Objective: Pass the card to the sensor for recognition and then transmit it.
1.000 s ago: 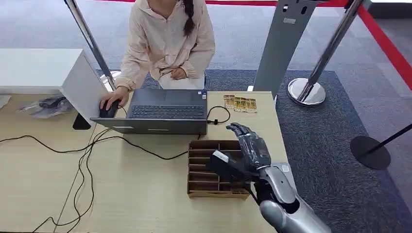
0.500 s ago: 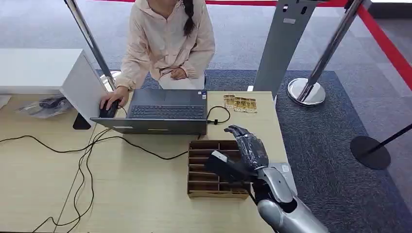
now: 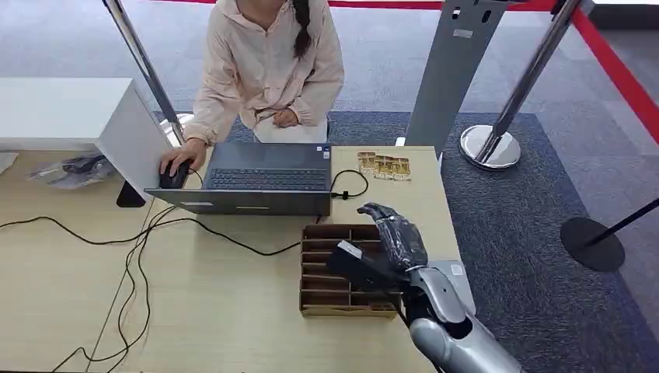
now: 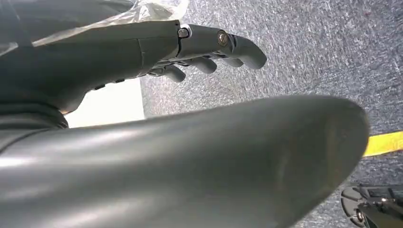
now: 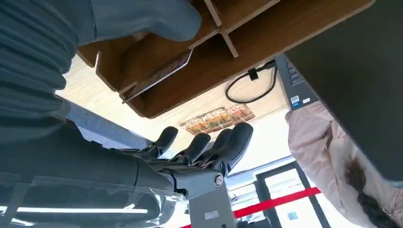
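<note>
A brown cardboard divider box (image 3: 326, 280) sits near the table's right front. My right hand (image 3: 385, 249) hovers just above it with thumb and fingers spread and nothing held. In the right wrist view the thumb (image 5: 142, 19) and fingers (image 5: 209, 142) straddle the box (image 5: 228, 42), where a thin card (image 5: 157, 76) leans in one slot. Several gold-patterned cards (image 3: 383, 166) lie in a row on the table beyond the hand. My left hand (image 4: 204, 47) hangs over grey carpet, fingers loosely apart, holding nothing.
A person (image 3: 268, 62) sits behind an open laptop (image 3: 256, 183), one hand on a mouse (image 3: 172, 177). Black cables (image 3: 140, 249) cross the table. A white flat device (image 3: 460, 273) lies partly under my forearm. Barrier posts (image 3: 489, 144) and a grey stand (image 3: 455, 70) stand to the right.
My right hand has drifted slightly left and down over the divider box. Everything else stays put.
</note>
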You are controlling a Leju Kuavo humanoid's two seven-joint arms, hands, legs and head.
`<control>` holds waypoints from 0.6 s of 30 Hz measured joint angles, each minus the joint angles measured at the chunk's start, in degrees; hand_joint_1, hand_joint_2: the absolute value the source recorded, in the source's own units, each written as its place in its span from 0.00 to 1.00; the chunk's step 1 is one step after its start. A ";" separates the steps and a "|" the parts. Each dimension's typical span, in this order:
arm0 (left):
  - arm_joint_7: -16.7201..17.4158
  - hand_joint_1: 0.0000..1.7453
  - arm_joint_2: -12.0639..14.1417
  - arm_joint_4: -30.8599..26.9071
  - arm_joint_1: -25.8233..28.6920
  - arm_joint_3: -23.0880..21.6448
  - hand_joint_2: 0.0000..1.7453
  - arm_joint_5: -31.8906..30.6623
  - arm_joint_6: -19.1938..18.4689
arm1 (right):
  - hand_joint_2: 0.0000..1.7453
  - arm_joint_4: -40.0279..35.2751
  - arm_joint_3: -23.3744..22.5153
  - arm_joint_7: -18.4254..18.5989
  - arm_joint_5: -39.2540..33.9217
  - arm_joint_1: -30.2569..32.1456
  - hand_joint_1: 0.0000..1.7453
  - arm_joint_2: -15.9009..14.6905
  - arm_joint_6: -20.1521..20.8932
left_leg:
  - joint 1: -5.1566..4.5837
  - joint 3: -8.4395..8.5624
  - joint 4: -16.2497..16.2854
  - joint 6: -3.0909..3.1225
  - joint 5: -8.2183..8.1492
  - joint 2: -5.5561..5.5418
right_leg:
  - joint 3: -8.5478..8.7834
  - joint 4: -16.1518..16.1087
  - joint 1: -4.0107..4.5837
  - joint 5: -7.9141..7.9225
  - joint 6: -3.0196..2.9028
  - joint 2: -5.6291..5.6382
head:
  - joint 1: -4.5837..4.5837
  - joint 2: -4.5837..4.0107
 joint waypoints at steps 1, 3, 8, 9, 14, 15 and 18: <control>0.00 0.00 0.00 0.00 0.00 0.00 0.00 0.02 0.00 | 1.00 0.11 0.04 0.00 -0.02 -0.01 0.32 0.04 0.00 | 0.00 0.00 0.00 0.00 0.00 0.00 | 0.00 0.00 0.00 0.00 0.00 0.00 | 0.00 0.00; 0.00 0.00 0.00 0.00 0.00 0.00 0.00 0.04 0.04 | 1.00 0.35 0.09 0.00 -0.04 -0.03 0.31 0.15 -0.02 | 0.00 0.00 0.00 0.00 0.00 0.00 | 0.00 0.00 0.00 0.00 0.00 0.00 | 0.00 0.00; 0.00 0.00 0.00 0.00 0.00 0.00 0.00 0.04 0.04 | 1.00 0.85 0.20 0.00 -0.07 -0.04 0.32 0.31 -0.09 | 0.00 0.01 0.00 0.00 0.00 0.00 | 0.00 0.00 0.00 0.00 0.00 0.00 | 0.00 0.00; 0.00 0.00 0.00 0.00 0.01 0.00 0.00 0.07 0.04 | 1.00 0.85 0.24 0.00 -0.07 -0.04 0.32 0.31 -0.09 | 0.00 0.01 0.00 0.00 0.00 0.00 | 0.00 0.00 0.00 0.00 0.00 0.00 | -0.02 0.00; 0.00 0.00 0.00 0.00 0.01 0.00 0.00 0.13 0.02 | 1.00 1.16 0.42 0.00 -0.09 -0.04 0.32 0.33 -0.11 | 0.00 0.01 0.00 0.00 0.00 0.00 | 0.00 0.00 0.00 0.00 0.00 0.00 | -0.02 0.00; 0.00 0.00 0.00 0.00 0.00 0.00 0.00 0.13 0.02 | 1.00 1.27 0.42 0.00 -0.09 -0.05 0.33 0.35 -0.11 | 0.00 0.01 0.00 0.00 0.00 0.00 | 0.00 0.00 0.00 0.00 0.00 0.00 | 0.00 0.00; 0.00 0.00 0.00 0.00 0.01 0.00 0.00 0.13 0.02 | 1.00 1.33 0.44 0.00 -0.41 -0.05 0.34 0.39 -0.15 | 0.00 0.01 0.00 0.00 0.00 0.00 | 0.01 0.00 0.00 0.00 0.00 0.00 | 0.00 0.00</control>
